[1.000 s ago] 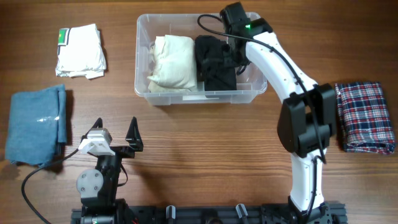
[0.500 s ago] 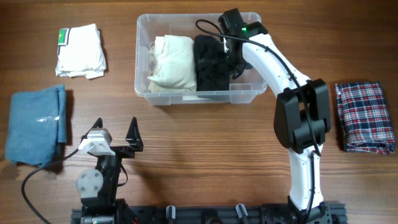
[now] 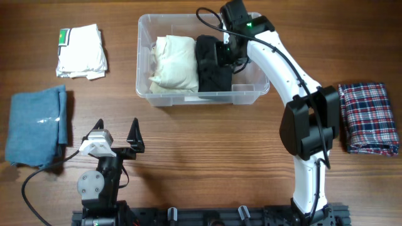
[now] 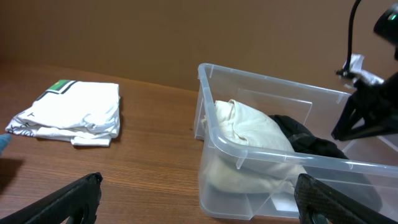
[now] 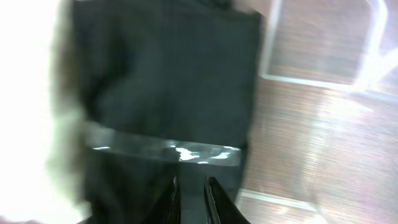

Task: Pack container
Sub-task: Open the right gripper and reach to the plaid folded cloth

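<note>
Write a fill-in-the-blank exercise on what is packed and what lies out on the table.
The container holds ___ folded garments. Beside the cream garment in it lies a ___ one. The white garment, the blue cloth and the plaid cloth lie on the table, ___ the container. The left gripper holds nothing, its fingers ___.
Missing words: two; black; outside; open.

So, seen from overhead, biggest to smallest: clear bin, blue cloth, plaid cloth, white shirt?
1. clear bin
2. blue cloth and plaid cloth, too alike to rank
3. white shirt
</note>
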